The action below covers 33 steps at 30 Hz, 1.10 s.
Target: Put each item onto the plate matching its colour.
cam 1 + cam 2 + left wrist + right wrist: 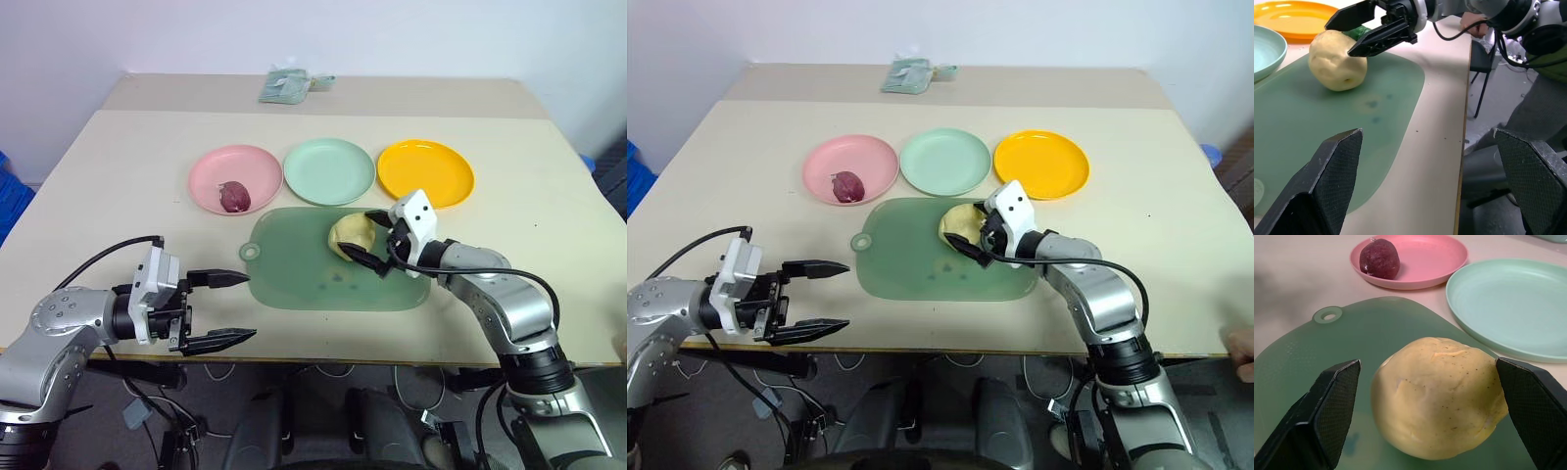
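Note:
A pale yellow lump (pixel 349 235) lies on the green mat (pixel 294 274). My right gripper (pixel 371 240) is open, one finger on each side of the lump with a gap only at the left finger. A sliver of the small green item (pixel 1357 32) peeks out behind the lump. The dark purplish-red item (pixel 234 196) rests on the pink plate (pixel 211 166). The mint plate (pixel 329 170) and the orange-yellow plate (pixel 425 173) hold nothing. My left gripper (pixel 227 308) hangs open and empty at the near table edge, left of the mat.
A crumpled greenish packet (pixel 289 86) lies at the table's far edge. A person's hand (pixel 1242 354) shows at the right, just off the table. Bare tabletop lies left of the pink plate and right of the mat.

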{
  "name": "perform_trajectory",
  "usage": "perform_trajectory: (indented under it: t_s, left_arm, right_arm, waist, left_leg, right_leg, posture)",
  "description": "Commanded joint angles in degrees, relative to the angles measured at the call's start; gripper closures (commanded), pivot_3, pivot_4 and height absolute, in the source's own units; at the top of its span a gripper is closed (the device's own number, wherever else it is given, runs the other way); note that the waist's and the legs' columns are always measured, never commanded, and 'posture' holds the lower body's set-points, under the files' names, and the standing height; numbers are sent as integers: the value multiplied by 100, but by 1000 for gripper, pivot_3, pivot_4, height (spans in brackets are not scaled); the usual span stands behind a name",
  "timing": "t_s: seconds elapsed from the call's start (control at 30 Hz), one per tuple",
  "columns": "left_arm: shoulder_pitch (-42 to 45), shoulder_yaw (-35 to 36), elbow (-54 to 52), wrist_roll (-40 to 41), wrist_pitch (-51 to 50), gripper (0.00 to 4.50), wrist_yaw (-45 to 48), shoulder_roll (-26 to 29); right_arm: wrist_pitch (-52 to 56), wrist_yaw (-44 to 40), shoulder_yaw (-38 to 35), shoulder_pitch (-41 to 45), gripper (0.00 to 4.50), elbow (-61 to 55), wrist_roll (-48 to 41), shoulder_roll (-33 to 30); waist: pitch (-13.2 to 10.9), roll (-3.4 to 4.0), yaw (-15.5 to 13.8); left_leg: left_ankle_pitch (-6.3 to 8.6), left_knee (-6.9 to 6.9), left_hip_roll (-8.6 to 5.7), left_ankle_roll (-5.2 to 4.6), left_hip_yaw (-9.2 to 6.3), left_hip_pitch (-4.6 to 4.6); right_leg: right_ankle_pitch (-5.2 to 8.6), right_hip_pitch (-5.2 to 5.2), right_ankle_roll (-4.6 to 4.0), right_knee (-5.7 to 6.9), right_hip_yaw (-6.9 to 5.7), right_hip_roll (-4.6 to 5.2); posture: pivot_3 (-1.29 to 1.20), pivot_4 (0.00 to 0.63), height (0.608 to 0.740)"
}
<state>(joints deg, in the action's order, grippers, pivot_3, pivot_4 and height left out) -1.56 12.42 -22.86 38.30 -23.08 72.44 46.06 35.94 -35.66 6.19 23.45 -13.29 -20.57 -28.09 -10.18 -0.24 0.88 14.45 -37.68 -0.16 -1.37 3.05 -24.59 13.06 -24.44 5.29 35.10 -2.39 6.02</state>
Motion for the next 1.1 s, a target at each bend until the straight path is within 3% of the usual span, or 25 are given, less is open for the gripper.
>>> perform_trajectory:
  t_s: [0.03, 1.07, 1.1]
  left_arm:
    - [21, 119, -247, 148, 79, 106, 9, 74]
    - [-328, -152, -1120, 163, 2, 106, -846, -143]
    - [-337, -157, -1143, 171, 1, 38, -868, -140]
  right_arm:
    - [95, -49, 86, 183, 0, 23, 15, 83]
    - [-157, -552, 847, -21, 0, 223, 694, -6]
    - [-171, -559, 845, -24, 260, 241, 709, 1]
  waist:
    - [0, 0, 1]
    - [6, 1, 3]
    - [6, 1, 2]
  left_leg:
    - [0, 0, 0, 0, 0, 0]
    - [0, 6, 0, 1, 2, 5]
    - [0, 6, 0, 1, 2, 6]
  right_leg:
    - [0, 0, 0, 0, 0, 0]
    - [0, 1, 0, 0, 0, -1]
    - [0, 1, 0, 0, 0, -1]
  posture:
    - [0, 150, 740]
    - [0, 150, 740]
    - [0, 150, 740]
